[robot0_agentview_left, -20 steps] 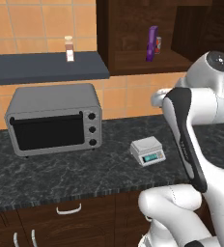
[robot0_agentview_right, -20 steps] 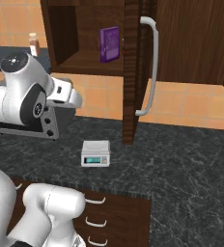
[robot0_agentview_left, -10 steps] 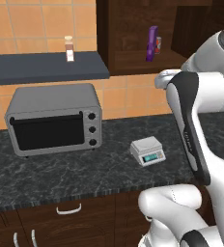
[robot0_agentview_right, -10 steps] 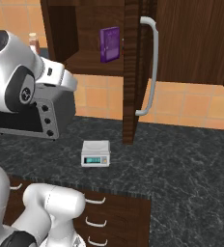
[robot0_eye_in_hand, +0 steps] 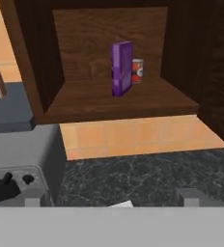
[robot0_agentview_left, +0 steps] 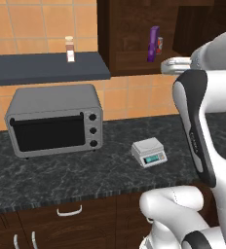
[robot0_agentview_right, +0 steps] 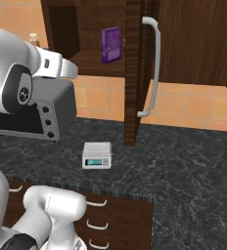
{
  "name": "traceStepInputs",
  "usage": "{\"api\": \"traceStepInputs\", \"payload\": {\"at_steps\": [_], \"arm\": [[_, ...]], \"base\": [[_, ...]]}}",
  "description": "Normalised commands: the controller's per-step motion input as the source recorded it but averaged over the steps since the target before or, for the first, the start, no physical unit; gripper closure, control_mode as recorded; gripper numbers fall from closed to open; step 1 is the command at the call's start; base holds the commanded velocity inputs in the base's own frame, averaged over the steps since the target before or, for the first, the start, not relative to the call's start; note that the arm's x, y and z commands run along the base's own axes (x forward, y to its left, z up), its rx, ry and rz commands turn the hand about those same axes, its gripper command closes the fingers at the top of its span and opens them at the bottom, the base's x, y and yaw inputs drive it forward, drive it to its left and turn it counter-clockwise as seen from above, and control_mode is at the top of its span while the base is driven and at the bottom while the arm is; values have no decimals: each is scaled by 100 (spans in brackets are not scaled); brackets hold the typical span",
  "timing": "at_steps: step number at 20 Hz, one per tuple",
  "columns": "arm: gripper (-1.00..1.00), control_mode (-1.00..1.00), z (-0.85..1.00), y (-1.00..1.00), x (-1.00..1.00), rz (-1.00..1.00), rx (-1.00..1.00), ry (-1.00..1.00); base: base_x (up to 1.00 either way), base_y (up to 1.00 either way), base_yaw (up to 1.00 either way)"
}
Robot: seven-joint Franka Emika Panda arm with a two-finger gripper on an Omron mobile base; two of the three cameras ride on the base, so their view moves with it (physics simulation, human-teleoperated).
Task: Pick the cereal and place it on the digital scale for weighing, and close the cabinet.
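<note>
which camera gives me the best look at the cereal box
The hand view: the cereal stands upright, centred in the open cabinet. The right base view shows its front smaller; the left base view shows a thin purple edge.

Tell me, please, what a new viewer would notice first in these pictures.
The purple cereal stands upright on the shelf of the open cabinet, with a red and dark can just behind it. Below, the digital scale sits bare on the black counter, beside the big grey toaster oven.
</note>
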Motion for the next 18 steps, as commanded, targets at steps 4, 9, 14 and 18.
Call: {"api": "traceStepInputs", "payload": {"at_steps": [4,9,14,18], "arm": [[-100,-100,53,0,0,-8,0,-4],[-100,-100,21,-4,1,-3,0,-4],[-100,-100,0,-1,29,0,0,-3],[-100,-100,0,-4,37,0,0,0]], "base": [[0,0,0],[0,0,0],[0,0,0],[0,0,0]]}}
